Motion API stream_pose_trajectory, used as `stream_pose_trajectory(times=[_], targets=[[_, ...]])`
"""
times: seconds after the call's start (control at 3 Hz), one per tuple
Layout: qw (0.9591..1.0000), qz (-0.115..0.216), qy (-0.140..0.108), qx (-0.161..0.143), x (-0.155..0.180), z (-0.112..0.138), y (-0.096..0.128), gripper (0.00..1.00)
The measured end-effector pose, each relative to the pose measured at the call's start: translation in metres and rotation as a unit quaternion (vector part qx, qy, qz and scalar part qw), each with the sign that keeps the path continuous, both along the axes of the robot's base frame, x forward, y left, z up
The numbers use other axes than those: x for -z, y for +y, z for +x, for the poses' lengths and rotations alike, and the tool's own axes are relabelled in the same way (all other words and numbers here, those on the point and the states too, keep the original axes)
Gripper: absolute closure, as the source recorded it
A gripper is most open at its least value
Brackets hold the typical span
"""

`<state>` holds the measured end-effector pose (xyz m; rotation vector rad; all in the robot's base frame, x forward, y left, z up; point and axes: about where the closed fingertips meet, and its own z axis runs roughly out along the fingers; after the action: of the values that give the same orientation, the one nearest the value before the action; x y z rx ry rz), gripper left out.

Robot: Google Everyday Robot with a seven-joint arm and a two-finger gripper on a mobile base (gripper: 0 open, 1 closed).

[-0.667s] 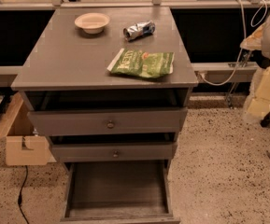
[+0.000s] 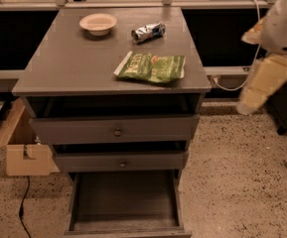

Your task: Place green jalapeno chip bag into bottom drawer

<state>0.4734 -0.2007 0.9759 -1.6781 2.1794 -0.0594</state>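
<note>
The green jalapeno chip bag [image 2: 151, 67] lies flat on the grey cabinet top [image 2: 68, 58], near its front right. The bottom drawer [image 2: 125, 198] is pulled out open, and its grey wood floor is bare. My arm hangs at the right of the cabinet, and its pale end with the gripper [image 2: 248, 103] points down and to the left. It is off the cabinet's right edge, above the level of the top and apart from the bag. It holds nothing that I can see.
A cream bowl [image 2: 98, 23] and a small silver-and-blue can [image 2: 148, 31] sit at the back of the top. Two upper drawers with round knobs [image 2: 117, 132] stand slightly ajar. A cardboard box [image 2: 26, 157] and a cable lie on the floor at the left.
My arm has shifted a little to the left, toward the cabinet's right side. The bag, the bowl and the drawers have not moved.
</note>
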Motion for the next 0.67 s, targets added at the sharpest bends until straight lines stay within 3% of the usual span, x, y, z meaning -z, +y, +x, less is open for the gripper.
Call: stream_pose_trajectory(times=[0.33,0.67], targets=[[0.9984,0.053,-0.019,0.002,0.007,0.056,0.027,0.0],[0.9928,0.117,-0.024,0.009,0.018,0.105,0.058,0.0]])
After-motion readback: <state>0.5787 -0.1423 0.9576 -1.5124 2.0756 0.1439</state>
